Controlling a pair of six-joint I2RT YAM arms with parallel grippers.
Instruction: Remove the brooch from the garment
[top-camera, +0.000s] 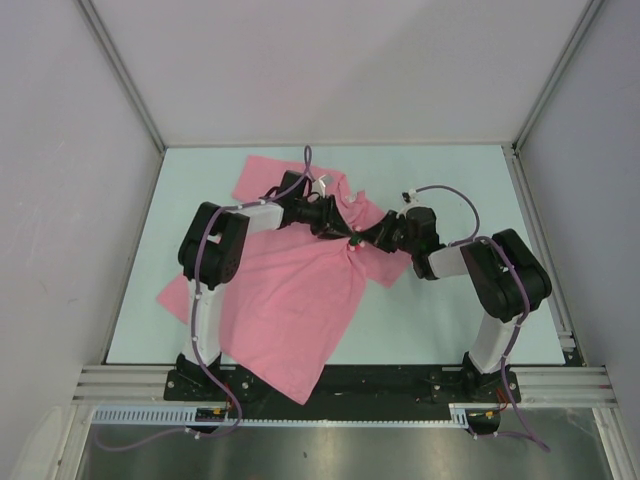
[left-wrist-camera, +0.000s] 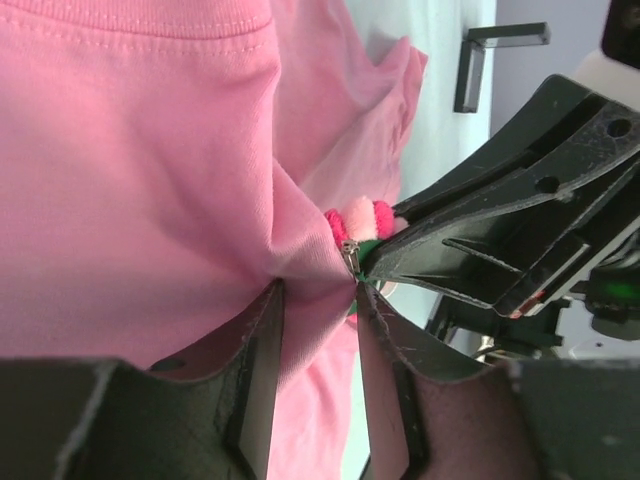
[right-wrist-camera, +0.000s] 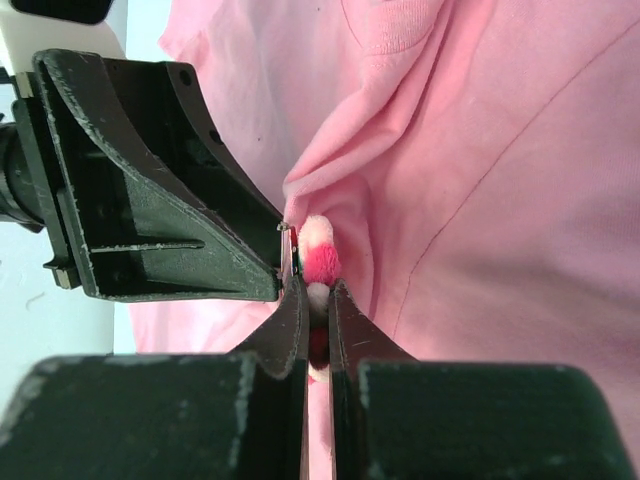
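The pink garment lies spread on the table, collar at the back. The brooch, a small pink, white and red fluffy flower, sits on its chest between both grippers. My left gripper reaches in from the left and is closing on a bunched fold of garment right beside the brooch; its fingertips pinch the cloth. My right gripper comes in from the right and is shut on the brooch, with the pin's metal end showing beside its left finger. The cloth puckers towards the brooch.
The pale green table is walled by white panels at the back and sides, with metal posts at the corners. The shirt's hem hangs over the near edge by the left arm's base. The two grippers' fingers almost touch.
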